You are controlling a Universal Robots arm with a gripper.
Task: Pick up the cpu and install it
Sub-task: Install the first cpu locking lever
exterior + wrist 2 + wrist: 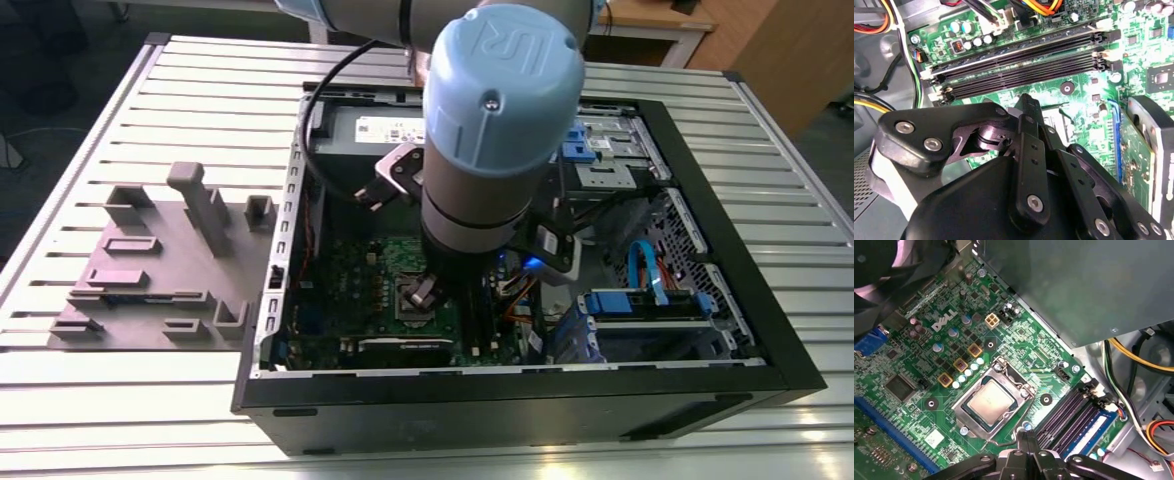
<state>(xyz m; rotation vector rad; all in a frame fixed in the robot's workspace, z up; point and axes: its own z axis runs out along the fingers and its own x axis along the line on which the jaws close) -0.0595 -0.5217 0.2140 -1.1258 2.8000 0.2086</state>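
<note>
The cpu (990, 402), a small silvery square chip, lies flat inside the open socket frame (1004, 371) of the green board (1049, 347) in the first wrist view. My gripper (1027, 436) hangs just beside the socket's corner, above the board, with its black fingers pressed together and nothing between them. In the second wrist view the gripper (1026, 102) points at the board near the memory slots (1019, 65). The exterior view has the gripper (423, 293) low inside the computer case (534, 400), over the socket area.
A large grey power box (1079, 285) stands close over the board. Yellow, orange and black cables (1134, 355) run near the memory slots (1074, 412). Outside the case, on the exterior view's left, a grey parts fixture (160, 260) lies on the slatted table (80, 180).
</note>
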